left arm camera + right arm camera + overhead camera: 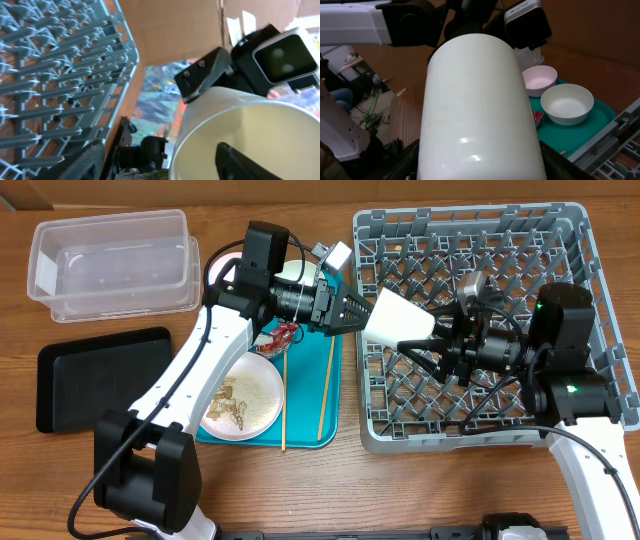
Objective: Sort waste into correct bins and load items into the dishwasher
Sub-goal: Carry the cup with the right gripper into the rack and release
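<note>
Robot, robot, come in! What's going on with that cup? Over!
Left gripper letting go of white cup, held over dish rack's left edge. Right gripper holding the cup. Nothing seen blocking.

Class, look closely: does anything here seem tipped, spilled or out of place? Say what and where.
The white cup hangs on its side above the left edge of the grey rack, held by the right gripper. Beige scraps litter the plate.
</note>
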Controlling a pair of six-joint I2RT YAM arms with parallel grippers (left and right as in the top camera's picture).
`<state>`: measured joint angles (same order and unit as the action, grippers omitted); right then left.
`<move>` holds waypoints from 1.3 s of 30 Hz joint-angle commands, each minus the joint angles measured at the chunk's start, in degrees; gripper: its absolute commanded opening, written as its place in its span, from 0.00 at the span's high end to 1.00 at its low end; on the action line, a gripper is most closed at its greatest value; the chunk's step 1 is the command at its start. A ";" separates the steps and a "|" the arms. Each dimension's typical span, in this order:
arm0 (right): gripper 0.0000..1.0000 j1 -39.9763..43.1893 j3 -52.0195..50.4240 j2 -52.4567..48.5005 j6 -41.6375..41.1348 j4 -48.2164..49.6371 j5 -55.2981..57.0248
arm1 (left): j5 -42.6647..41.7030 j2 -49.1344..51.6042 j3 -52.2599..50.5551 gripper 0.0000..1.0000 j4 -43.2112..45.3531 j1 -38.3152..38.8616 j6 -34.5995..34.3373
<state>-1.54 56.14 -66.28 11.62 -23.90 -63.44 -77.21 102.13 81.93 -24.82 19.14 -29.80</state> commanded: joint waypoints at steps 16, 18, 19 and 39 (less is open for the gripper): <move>0.83 2.25 14.67 0.02 -11.02 -27.15 42.10 | 65.13 -9.44 1.09 0.04 -23.12 -4.98 7.56; 0.85 5.11 18.27 -0.15 -12.39 -32.17 45.00 | 71.84 -10.95 1.09 0.01 -25.97 -5.31 7.54; 0.85 6.69 19.58 -0.37 -12.55 -34.10 45.55 | 73.92 -11.43 1.09 0.00 -26.95 -5.38 7.56; 0.92 37.07 23.41 -17.81 -16.63 -46.97 56.83 | 78.68 -12.79 1.09 0.00 -31.98 -5.25 7.98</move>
<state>34.79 78.28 -83.15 -3.92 -70.72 -8.93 0.34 90.19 82.17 -56.66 13.82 -23.35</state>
